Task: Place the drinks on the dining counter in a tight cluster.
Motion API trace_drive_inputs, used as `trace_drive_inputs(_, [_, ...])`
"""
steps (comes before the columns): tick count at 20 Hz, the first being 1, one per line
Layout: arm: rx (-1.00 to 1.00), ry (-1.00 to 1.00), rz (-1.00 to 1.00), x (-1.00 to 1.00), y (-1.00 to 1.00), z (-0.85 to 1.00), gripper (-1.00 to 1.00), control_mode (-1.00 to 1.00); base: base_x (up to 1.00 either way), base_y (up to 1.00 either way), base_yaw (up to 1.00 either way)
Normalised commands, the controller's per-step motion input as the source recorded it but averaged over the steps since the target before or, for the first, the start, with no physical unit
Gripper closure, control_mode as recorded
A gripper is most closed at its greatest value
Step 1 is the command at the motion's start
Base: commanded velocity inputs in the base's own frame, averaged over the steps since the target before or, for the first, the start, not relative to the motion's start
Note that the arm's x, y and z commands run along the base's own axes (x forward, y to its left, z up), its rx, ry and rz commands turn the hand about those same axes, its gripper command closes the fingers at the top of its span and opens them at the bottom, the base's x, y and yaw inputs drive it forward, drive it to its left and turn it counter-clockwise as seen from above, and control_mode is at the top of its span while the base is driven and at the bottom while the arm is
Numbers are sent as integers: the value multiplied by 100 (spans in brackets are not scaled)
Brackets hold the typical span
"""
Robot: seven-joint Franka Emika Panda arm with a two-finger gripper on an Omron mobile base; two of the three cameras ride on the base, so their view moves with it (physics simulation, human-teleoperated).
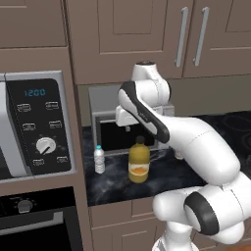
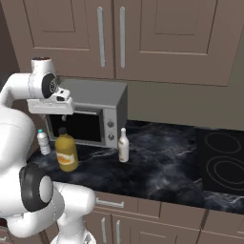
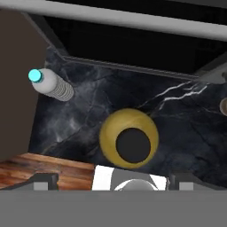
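three bottles (image 2: 66,153) on black counter (image 2: 157,176)

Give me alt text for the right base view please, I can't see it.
A white robot arm holds its claw above a yellow-orange juice jug on a black marble counter. A small water bottle stands left of the jug, a slim white bottle right, a microwave behind.

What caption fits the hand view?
Looking straight down at the juice jug, with the water bottle beside it.
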Motion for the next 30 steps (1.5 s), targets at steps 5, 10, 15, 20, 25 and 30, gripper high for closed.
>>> trace_drive_inputs(5, [0, 12, -15, -18, -36, -1, -100, -100, 0, 0, 0])
trace_drive_inputs(10, [0, -1, -5, -5, -3, -23, -100, -100, 0, 0, 0])
trace_drive_inputs(15, [0, -8, 0, 36, 9, -33, -100, -100, 0, 0, 0])
trace_drive_inputs(20, [0, -11, 0, 30, 1, -40, -100, -100, 0, 0, 0])
trace_drive_inputs(25, [0, -6, 0, -12, 0, -13, -100, -100, 0, 0, 0])
trace_drive_inputs(30, [0, -3, 0, -44, 0, -3, -100, -100, 0, 0, 0])
